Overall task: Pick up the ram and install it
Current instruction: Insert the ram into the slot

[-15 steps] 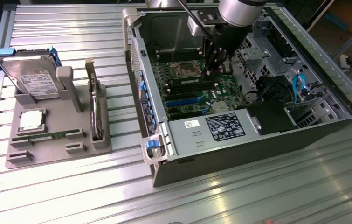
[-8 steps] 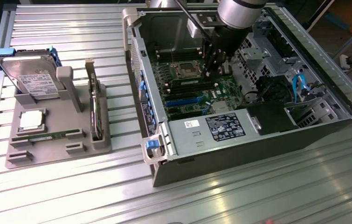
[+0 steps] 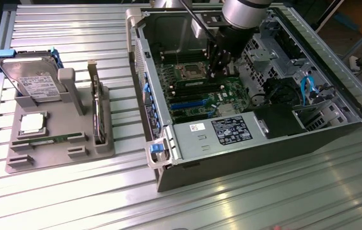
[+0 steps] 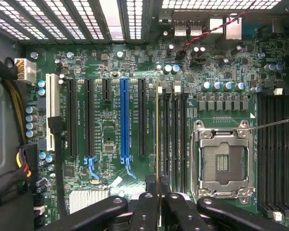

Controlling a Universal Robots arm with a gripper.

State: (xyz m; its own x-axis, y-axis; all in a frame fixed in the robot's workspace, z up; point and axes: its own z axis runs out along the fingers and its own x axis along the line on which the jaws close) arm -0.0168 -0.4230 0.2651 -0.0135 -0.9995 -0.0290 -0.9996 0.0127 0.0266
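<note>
Claw (image 4: 158,201) is clamped on the ram (image 4: 157,134), held edge-on over the motherboard (image 4: 106,139). Its long axis runs parallel to the black memory slots (image 4: 175,134), right alongside them, looks like.

Open case side free above motherboard (image 3: 200,93) — case walls (image 3: 168,28) around, CPU socket (image 4: 222,159) beside pincer (image 4: 160,198)

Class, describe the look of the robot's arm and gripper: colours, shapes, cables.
The arm is a smooth silver-grey cylinder, with a thin dark cable beside it. The gripper is black, with rounded linkage fingers joined by round pivots.
</note>
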